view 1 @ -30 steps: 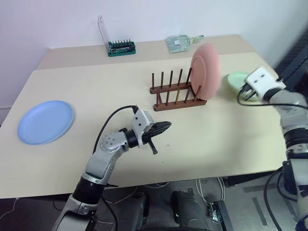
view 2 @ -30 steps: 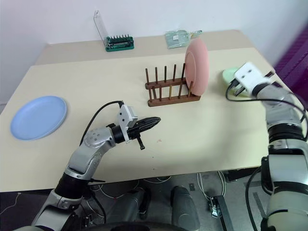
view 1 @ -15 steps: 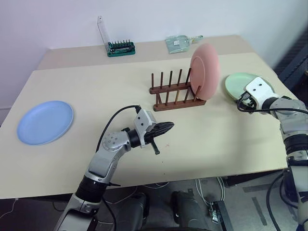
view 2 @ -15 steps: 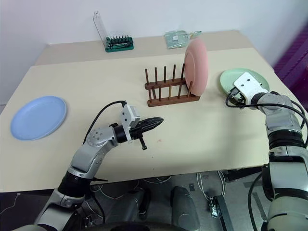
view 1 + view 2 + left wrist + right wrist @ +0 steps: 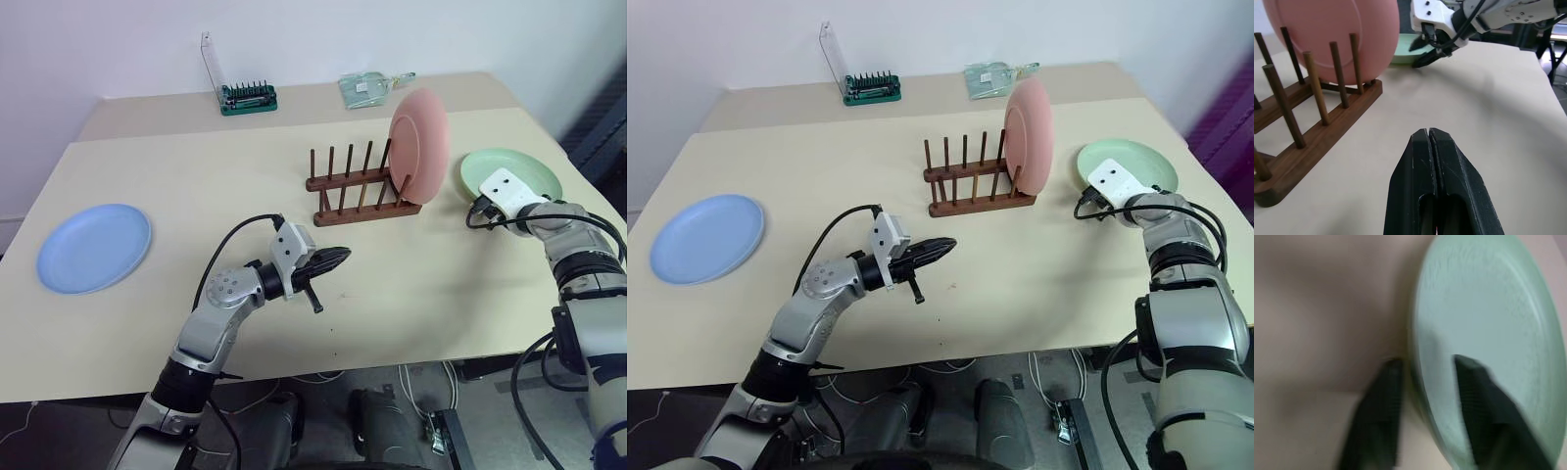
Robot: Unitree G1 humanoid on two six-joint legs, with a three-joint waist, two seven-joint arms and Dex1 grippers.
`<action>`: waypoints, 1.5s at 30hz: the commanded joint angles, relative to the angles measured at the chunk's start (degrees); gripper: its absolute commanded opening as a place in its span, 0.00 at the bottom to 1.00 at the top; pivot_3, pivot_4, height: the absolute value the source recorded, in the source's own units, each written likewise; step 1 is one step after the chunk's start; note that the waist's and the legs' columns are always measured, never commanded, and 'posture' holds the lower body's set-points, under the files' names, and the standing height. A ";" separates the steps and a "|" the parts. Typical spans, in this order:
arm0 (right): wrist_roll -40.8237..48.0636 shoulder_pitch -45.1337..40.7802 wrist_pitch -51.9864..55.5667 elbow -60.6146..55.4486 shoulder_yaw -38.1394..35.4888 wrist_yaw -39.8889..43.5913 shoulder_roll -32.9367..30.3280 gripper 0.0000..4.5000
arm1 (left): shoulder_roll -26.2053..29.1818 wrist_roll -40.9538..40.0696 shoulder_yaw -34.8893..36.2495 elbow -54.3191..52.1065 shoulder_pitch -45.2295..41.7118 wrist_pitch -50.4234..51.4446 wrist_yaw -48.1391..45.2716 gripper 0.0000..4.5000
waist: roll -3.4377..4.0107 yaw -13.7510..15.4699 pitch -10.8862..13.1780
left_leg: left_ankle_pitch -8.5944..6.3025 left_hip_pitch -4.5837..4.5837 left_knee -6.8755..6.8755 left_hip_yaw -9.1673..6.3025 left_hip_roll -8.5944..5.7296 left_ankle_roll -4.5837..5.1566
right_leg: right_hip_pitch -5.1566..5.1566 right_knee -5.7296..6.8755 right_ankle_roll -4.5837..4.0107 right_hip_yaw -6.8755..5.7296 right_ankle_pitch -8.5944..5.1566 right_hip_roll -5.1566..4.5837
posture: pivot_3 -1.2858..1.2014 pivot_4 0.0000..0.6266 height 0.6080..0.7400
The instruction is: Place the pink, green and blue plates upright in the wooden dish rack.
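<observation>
The pink plate (image 5: pixel 419 142) stands upright in the right end of the wooden dish rack (image 5: pixel 358 188). To its right the green plate (image 5: pixel 527 166) lies flat on the table. My right gripper (image 5: pixel 1424 52) is low at that plate's near-left rim. Its jaws are apart, one finger (image 5: pixel 1378 401) outside the rim and the other over the green plate (image 5: pixel 1488 323). The blue plate (image 5: pixel 94 247) lies flat at the far left. My left gripper (image 5: pixel 343 255) is shut and empty, hovering level in front of the rack.
A green screwdriver-bit holder (image 5: pixel 248 98) and a clear plastic packet (image 5: pixel 367 88) sit at the back of the table. A black cable (image 5: pixel 240 230) loops over my left wrist. Open tabletop lies between the blue plate and the rack.
My right gripper has come down from above the green plate to its near rim, uncovering most of the plate. The left arm and the plates have not moved.
</observation>
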 commanded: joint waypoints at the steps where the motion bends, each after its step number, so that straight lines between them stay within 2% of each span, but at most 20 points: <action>1: -0.52 -2.11 0.30 0.37 -0.29 -1.70 -0.31 0.01 | 0.12 -0.49 0.26 -2.49 0.17 -0.41 0.30 0.00 | 0.00 -0.03 0.00 | 0.00 0.00 0.00 0.00 0.00 0.00 | 0.00 0.00 0.00 0.00 0.00 0.00 | 0.52 0.24 1.00; 6: -0.60 -1.44 -2.52 -0.77 -0.24 -1.85 -1.00 0.01 | -0.23 -0.34 0.01 -1.97 -0.17 -0.79 0.44 0.00 | 0.00 -0.06 0.00 | 0.00 0.01 -0.01 0.00 0.00 0.00 | 0.00 0.00 0.00 0.00 0.00 0.01 | 0.52 0.24 1.00; 10: -2.41 -1.24 -8.02 -4.41 0.40 -6.07 -3.82 0.01 | -0.16 -0.33 0.25 -1.94 -0.21 -0.90 0.54 0.00 | 0.01 -0.07 0.00 | 0.00 0.01 -0.02 0.00 0.00 0.00 | 0.00 0.00 0.00 -0.01 0.00 0.02 | 0.52 0.24 1.00; 13: 2.80 -2.40 -11.54 -12.24 -5.86 -9.30 -5.49 0.01 | 0.26 -0.60 0.94 -2.42 0.32 -0.70 0.73 0.00 | 0.11 -0.03 0.06 | 0.00 -0.01 -0.02 0.02 -0.01 0.00 | -0.04 0.01 0.00 0.00 0.00 0.01 | 0.52 0.24 1.00; 16: 13.60 -2.25 -10.46 -24.18 -13.11 -2.93 -3.71 0.01 | 0.84 -0.92 1.17 -2.80 0.70 -0.57 0.28 0.00 | 0.11 -0.25 0.06 | 0.00 -0.04 -0.07 0.02 0.02 0.00 | -0.09 0.02 0.00 0.02 0.00 0.04 | 0.52 0.24 1.00; 18: 23.33 -1.88 -5.33 -35.56 -17.39 3.71 -1.77 0.01 | 1.25 -1.09 1.19 -3.00 0.73 -0.52 -0.13 0.00 | 0.11 -0.44 0.06 | -0.01 -0.02 -0.08 0.03 0.05 0.00 | -0.09 0.01 0.00 0.02 0.00 0.07 | 0.52 0.24 1.00; 23: 51.63 2.60 22.12 -63.62 -22.63 18.60 1.23 0.01 | 2.97 -2.38 3.32 -4.65 1.60 -0.27 -0.62 0.00 | 0.08 0.15 0.03 | -0.02 -0.05 -0.02 -0.08 0.08 0.03 | -0.07 0.01 0.00 0.01 0.00 0.07 | 0.52 0.24 1.00; 28: 69.24 3.93 39.75 -72.41 -25.73 20.04 3.61 0.01 | 5.04 -3.33 5.59 -4.69 2.40 -0.10 -0.35 0.00 | 0.08 1.01 0.03 | -0.04 -0.07 0.04 -0.18 0.03 0.05 | 0.00 -0.03 -0.01 -0.06 0.00 0.00 | 0.52 0.24 1.00; 30: 73.28 4.93 44.35 -74.06 -25.17 20.46 5.10 0.01 | 5.59 -3.68 6.02 -4.84 2.60 0.10 -0.35 0.00 | 0.08 1.28 0.03 | -0.04 -0.07 0.03 -0.18 0.03 0.06 | -0.01 -0.04 -0.01 -0.06 -0.01 -0.01 | 0.52 0.24 1.00; 34: 70.14 5.10 47.34 -69.36 -21.55 17.59 8.90 0.01 | 6.12 -4.03 5.92 -6.01 3.52 0.76 -0.36 0.00 | 0.08 1.19 0.03 | -0.04 -0.09 0.01 -0.14 0.04 0.06 | -0.07 -0.03 -0.01 -0.05 -0.01 -0.02 | 0.52 0.24 1.00; 39: 69.47 3.00 50.93 -61.96 -21.57 17.09 9.86 0.01 | 5.92 -4.04 5.90 -7.19 4.10 1.69 0.04 0.00 | 0.08 1.45 0.03 | -0.04 -0.16 0.03 -0.14 0.03 0.06 | -0.09 -0.05 -0.02 -0.07 0.00 -0.03 | 0.52 0.24 1.00; 45: 64.66 1.20 49.61 -55.26 -20.83 16.65 10.67 0.01 | 5.96 -3.88 5.91 -7.53 4.07 2.08 0.03 0.00 | 0.08 1.24 0.03 | -0.03 -0.32 0.00 -0.12 0.02 0.05 | -0.32 -0.01 -0.01 -0.06 0.01 -0.03 | 0.52 0.24 1.00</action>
